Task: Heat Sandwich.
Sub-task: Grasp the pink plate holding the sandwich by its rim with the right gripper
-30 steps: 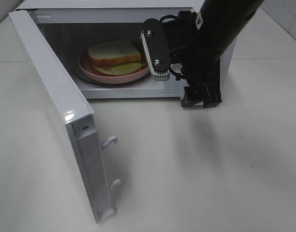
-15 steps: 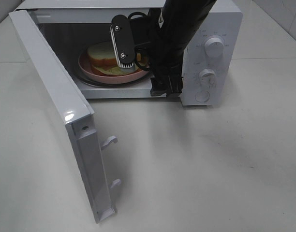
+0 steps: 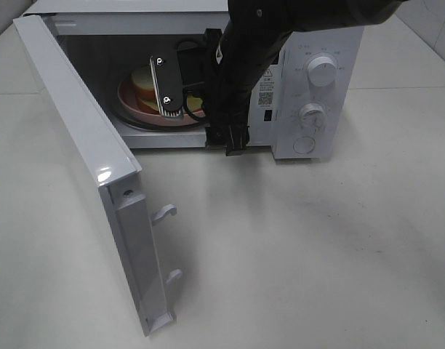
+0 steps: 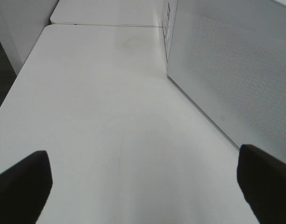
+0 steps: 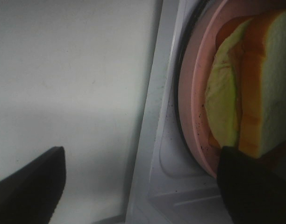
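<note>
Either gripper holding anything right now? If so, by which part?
Nothing is held. The right gripper is open in front of the sandwich, not closed on it. The left gripper is open above the table.

Hard gloss, soft crumb, dull black.
Gleams glossy white along the microwave door [image 3: 77, 138], satin on the microwave casing [image 3: 339, 94]; stays smooth and matt across the pale desk [image 3: 317, 254]; looks like sleek pink plastic on the plate [image 5: 196, 93], spongy crumb on the sandwich [image 5: 274, 70], matt black on the right tool [image 5: 142, 151].
</note>
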